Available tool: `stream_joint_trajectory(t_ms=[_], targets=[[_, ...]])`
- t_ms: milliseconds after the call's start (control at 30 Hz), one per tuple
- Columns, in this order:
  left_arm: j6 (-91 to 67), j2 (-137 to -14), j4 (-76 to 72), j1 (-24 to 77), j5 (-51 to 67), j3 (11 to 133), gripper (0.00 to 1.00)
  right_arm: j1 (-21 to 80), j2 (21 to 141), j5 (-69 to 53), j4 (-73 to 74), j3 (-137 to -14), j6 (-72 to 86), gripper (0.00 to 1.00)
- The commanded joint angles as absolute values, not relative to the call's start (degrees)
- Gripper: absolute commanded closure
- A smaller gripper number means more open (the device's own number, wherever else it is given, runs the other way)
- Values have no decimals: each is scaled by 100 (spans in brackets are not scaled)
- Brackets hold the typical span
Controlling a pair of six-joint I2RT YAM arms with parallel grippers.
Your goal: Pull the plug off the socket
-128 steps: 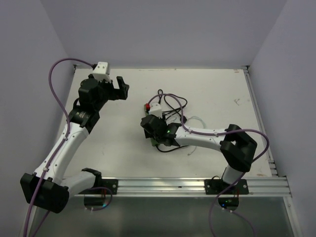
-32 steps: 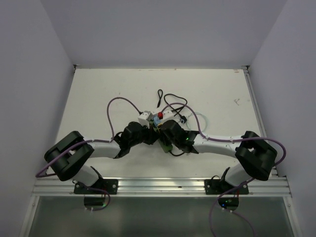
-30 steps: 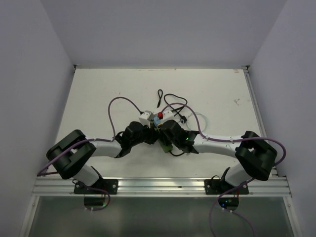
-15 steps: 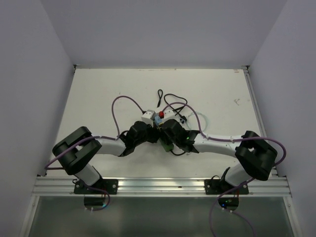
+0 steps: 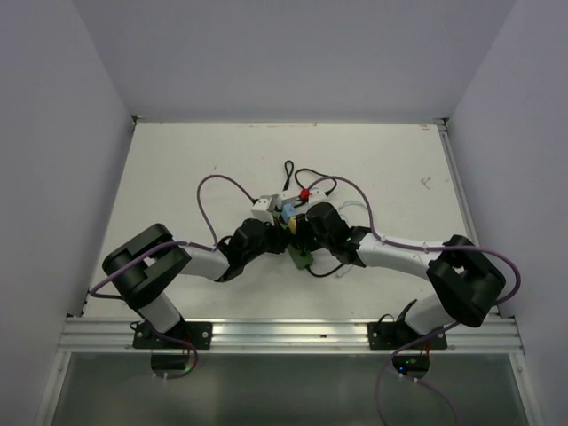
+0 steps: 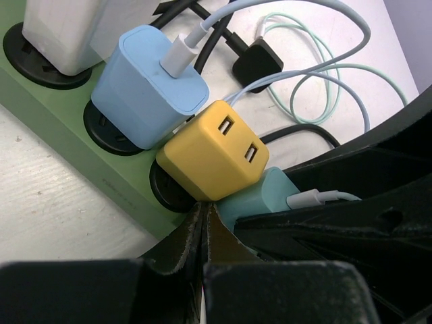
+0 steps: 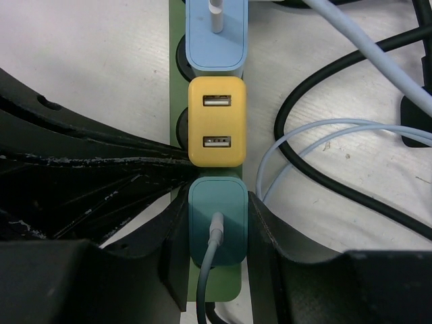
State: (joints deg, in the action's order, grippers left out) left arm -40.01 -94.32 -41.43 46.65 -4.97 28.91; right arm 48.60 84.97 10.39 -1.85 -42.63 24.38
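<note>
Socket (image 5: 300, 258) runs near-to-far; right claw (image 7: 217, 226) clamps teal plug (image 7: 216, 199), left claw (image 6: 204, 226) together.

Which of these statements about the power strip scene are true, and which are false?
1. The right hand grips the teal plug. True.
2. The yellow plug has a cable in it. False: both its ports are empty.
3. The blue plug sits beside the yellow plug on the socket. True.
4. The left hand is wide open. False: its fingers are shut together.
</note>
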Motion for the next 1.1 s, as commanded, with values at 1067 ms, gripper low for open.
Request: stream_joint_trajectory(t_ms=[1067], targets=[[-4377,-10335,-2743,4588,-924,2865,100,5650,8797,1986,659,-4869,2057,100]])
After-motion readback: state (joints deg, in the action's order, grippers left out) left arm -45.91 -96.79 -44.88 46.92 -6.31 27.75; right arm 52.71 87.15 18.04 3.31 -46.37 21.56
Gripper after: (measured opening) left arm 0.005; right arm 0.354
